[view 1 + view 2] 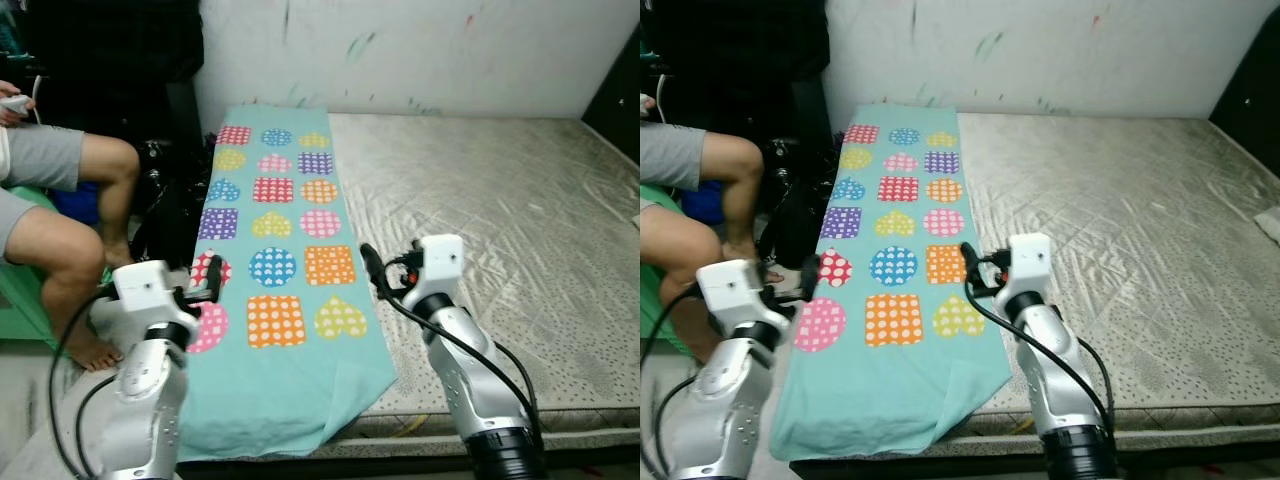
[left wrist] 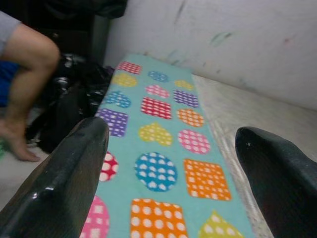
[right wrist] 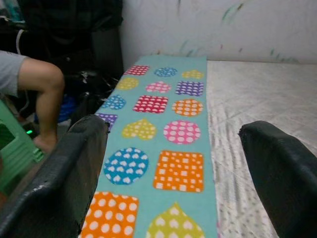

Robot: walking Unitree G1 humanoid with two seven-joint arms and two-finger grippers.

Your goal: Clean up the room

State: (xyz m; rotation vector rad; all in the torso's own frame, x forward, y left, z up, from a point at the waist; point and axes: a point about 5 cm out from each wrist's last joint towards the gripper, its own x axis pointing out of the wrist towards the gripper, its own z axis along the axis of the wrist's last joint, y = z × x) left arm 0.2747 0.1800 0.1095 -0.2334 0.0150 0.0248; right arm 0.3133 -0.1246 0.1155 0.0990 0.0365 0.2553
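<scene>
A long teal cloth (image 1: 275, 240) printed with dotted hearts, circles and squares lies flat along the left side of a bare grey mattress (image 1: 500, 210). Its near end hangs over the mattress's front edge. My left gripper (image 1: 210, 282) hovers open over the cloth's left edge, beside a pink-and-red dotted patch. Also open, my right gripper (image 1: 370, 266) is above the cloth's right edge, near the orange square. In the left wrist view the fingers (image 2: 74, 163) are spread wide with the cloth (image 2: 163, 148) between them. In the right wrist view the spread fingers (image 3: 74, 163) frame the cloth (image 3: 163, 134).
A person sits at the left on a green stool (image 1: 25, 290), bare legs (image 1: 70, 240) close to the bed. Black bags (image 1: 165, 200) fill the gap between the person and the mattress. A white wall (image 1: 420, 50) stands behind the bed.
</scene>
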